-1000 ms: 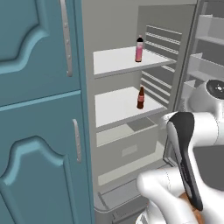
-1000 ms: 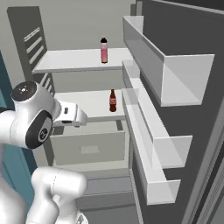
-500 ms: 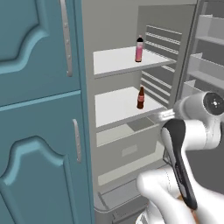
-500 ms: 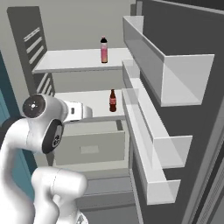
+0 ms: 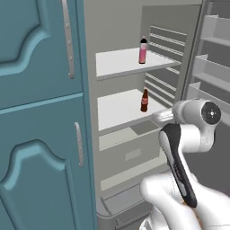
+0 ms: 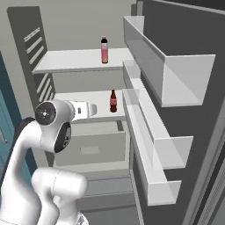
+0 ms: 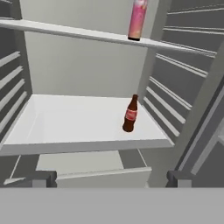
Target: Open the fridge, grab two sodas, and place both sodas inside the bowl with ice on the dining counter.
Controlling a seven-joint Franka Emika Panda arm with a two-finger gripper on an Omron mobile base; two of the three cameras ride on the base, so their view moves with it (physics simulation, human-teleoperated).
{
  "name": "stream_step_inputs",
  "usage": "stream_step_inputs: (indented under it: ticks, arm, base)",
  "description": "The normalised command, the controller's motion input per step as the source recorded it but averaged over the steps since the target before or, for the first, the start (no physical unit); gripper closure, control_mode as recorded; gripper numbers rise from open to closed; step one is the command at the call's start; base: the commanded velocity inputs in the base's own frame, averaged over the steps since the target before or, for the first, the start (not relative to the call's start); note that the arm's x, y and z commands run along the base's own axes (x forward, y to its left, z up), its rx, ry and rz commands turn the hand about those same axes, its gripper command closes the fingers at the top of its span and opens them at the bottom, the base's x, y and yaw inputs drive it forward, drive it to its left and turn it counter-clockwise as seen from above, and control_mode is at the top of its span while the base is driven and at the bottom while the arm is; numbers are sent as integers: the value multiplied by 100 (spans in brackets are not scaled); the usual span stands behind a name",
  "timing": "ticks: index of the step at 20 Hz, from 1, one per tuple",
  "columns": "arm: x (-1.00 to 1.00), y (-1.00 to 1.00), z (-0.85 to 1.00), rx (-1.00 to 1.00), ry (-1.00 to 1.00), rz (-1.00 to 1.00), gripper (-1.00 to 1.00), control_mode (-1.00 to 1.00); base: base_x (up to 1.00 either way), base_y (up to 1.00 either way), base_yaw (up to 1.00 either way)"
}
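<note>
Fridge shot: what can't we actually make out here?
- Pink bottle: its cap and neck are cut off by the top edge in the hand view.
- Brown bottle: the label text is too small to read.
- Drawer: its front is closed, so the contents are hidden.
- Gripper: the fingertips are partly cut off at the bottom of the hand view.

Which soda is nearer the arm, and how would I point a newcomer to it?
Start at the open fridge beside the teal cabinets and find its two white shelves. On the lower shelf, near the right front corner, stands the dark reddish-brown bottle, upright, with a red label. The other soda is the pink bottle, on the shelf above.
</note>
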Motion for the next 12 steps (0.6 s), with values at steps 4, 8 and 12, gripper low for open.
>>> stream_step_inputs:
  ticks: [4, 8, 12]
  arm:
    - [30, 0, -26, 0, 0, 0, -100, -100]
    - [34, -3, -15, 2, 0, 0, -100, -100]
    - [38, -5, -2, 2, 0, -2, -100, -100]
  base:
    - [0, 0, 0]
    - [0, 0, 0]
    - [0, 0, 0]
